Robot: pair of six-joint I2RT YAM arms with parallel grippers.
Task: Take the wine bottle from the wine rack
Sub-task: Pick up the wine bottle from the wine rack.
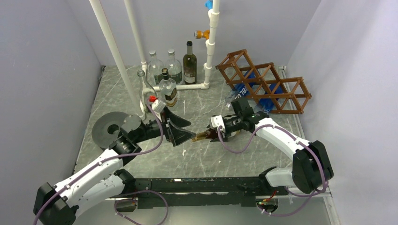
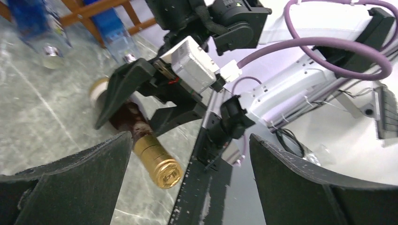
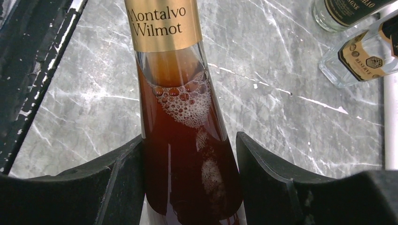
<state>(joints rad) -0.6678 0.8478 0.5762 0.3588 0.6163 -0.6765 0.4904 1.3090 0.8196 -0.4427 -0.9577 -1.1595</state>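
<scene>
The wine bottle (image 1: 202, 136) has dark amber liquid and a gold foil neck (image 2: 157, 161). It is tilted neck up above the marble table, off the wine rack (image 1: 267, 82), a brown lattice at the back right. My right gripper (image 1: 220, 134) is shut on the bottle's shoulder; in the right wrist view both fingers press the glass (image 3: 183, 117) on either side of my right gripper (image 3: 188, 138). My left gripper (image 1: 191, 130) stands wide open just left of the foil cap. In the left wrist view the cap sits near the left finger of my left gripper (image 2: 190, 138), apart from both.
Blue-labelled bottles (image 1: 248, 89) lie in the rack. Several upright bottles (image 1: 189, 63) stand at the back by a white pipe frame (image 1: 210, 47), and a squat one (image 1: 169, 89) stands nearer. A grey disc (image 1: 110, 129) lies at the left. The arms' base rail (image 1: 202, 185) runs along the near edge.
</scene>
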